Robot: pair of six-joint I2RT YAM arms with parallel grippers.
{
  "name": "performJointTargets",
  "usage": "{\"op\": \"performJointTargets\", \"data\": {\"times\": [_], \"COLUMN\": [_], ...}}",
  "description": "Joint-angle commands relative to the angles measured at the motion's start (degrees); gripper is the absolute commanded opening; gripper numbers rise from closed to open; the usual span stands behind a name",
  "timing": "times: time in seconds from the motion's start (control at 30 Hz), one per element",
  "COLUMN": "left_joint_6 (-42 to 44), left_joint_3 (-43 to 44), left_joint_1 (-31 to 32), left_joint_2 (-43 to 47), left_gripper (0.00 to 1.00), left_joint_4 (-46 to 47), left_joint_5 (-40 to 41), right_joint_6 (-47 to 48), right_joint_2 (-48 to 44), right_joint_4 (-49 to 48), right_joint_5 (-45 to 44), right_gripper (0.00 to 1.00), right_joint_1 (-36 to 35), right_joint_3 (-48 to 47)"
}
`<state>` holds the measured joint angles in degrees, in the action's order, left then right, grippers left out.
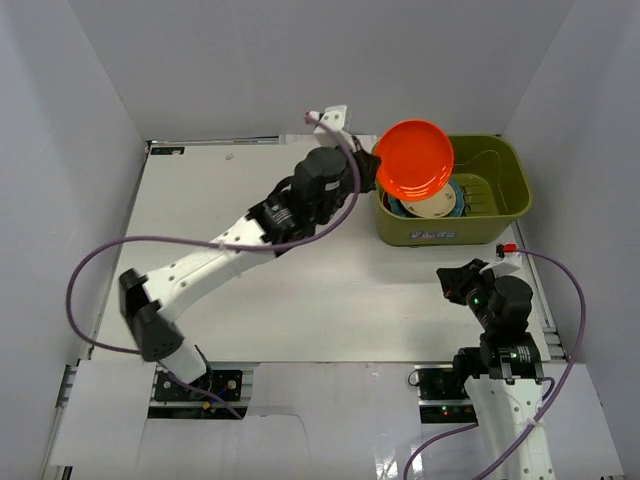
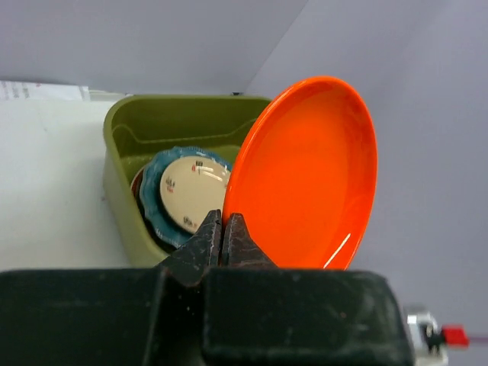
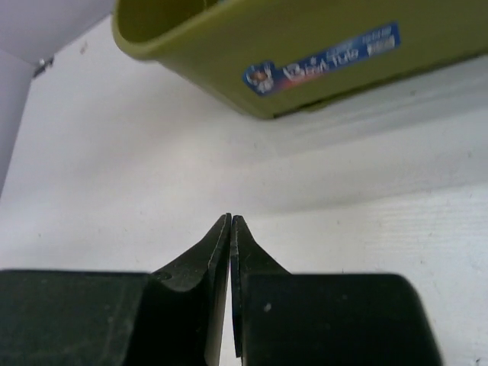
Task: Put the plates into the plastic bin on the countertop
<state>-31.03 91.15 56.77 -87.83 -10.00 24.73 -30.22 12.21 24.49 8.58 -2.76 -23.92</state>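
Observation:
My left gripper [image 1: 374, 168] [image 2: 223, 221] is shut on the rim of the plain orange plate [image 1: 413, 159] [image 2: 305, 175] and holds it tilted above the left end of the olive-green plastic bin [image 1: 505, 160] [image 2: 116, 160]. In the bin lies a stack topped by a small cream plate [image 1: 434, 204] [image 2: 191, 187] on a blue-green patterned plate [image 2: 156, 210], with a darker plate edge under them. My right gripper [image 1: 452, 281] [image 3: 230, 221] is shut and empty, low over the white countertop [image 1: 330, 290] in front of the bin [image 3: 305, 53].
Pale grey walls enclose the countertop on three sides. The left arm stretches diagonally across the counter with its purple cable [image 1: 150, 240] looping over the left side. A blue label [image 3: 324, 57] is on the bin's near wall.

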Motion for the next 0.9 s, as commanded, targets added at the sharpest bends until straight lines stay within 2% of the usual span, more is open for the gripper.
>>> {"op": "performJointTargets", "data": {"times": [0.0, 0.03, 0.13, 0.17, 0.23, 0.33, 0.4, 0.47, 0.5, 0.57, 0.6, 0.7, 0.73, 0.87], "left_joint_6": [3.3, 3.2, 2.0, 1.6, 0.7, -1.0, -0.9, -1.0, -1.3, -2.4, -2.5, -2.2, -2.1, -0.4], "left_joint_3": [9.9, 17.7, 30.0, 38.1, 47.8, 50.4, 46.1, 44.6, 45.4, 46.5, 46.3, 44.9, 44.6, 42.0], "left_joint_1": [-3.3, -4.7, -6.8, -7.2, -8.3, -9.2, -9.2, -9.5, -9.7, -10.1, -10.2, -10.2, -10.2, -10.2], "left_joint_2": [-15.1, -18.5, -31.9, -38.1, -43.5, -49.4, -49.7, -50.7, -51.3, -51.7, -51.3, -47.2, -45.7, -34.4], "left_gripper": [0.00, 0.00, 0.00, 0.00, 0.00, 0.00, 0.00, 0.14, 0.29, 0.51, 0.71, 0.93, 0.98, 0.98], "left_joint_4": [-1.3, -2.9, -6.6, -8.1, -8.7, -5.3, 0.5, 2.5, 2.1, 1.2, 1.3, 2.6, 3.0, 3.1], "left_joint_5": [-4.1, -4.9, -8.1, -9.3, -10.6, -13.7, -14.0, -14.7, -14.9, -16.1, -16.6, -19.0, -19.8, -24.2], "right_joint_6": [-0.6, -0.4, -0.2, -0.5, -1.1, -0.7, -0.6, -0.5, -0.5, -0.2, -0.1, 0.0, 0.1, 0.9], "right_joint_2": [-1.0, -0.7, -0.7, -1.0, -2.1, -2.7, -2.9, -2.8, -2.6, -2.5, -2.3, -1.6, -1.3, 0.2], "right_joint_4": [-0.5, -0.8, -0.6, -0.8, -0.9, -0.1, 0.2, 0.1, 0.1, 0.2, 0.2, 0.1, 0.1, 0.3], "right_joint_5": [4.0, 4.9, 8.6, 10.4, 11.6, 12.5, 13.0, 13.1, 13.1, 12.7, 12.5, 12.2, 12.0, 10.1], "right_gripper": [0.08, 0.08, 0.08, 0.08, 0.08, 0.08, 0.08, 0.08, 0.08, 0.08, 0.08, 0.09, 0.10, 0.12], "right_joint_1": [-1.4, -1.5, -1.8, -1.8, -1.8, -1.9, -2.0, -2.1, -2.2, -2.2, -2.2, -2.2, -2.2, -2.2], "right_joint_3": [2.4, 2.7, 3.9, 4.9, 6.0, 6.6, 6.5, 6.3, 5.9, 5.3, 4.9, 3.2, 2.1, -1.6]}}
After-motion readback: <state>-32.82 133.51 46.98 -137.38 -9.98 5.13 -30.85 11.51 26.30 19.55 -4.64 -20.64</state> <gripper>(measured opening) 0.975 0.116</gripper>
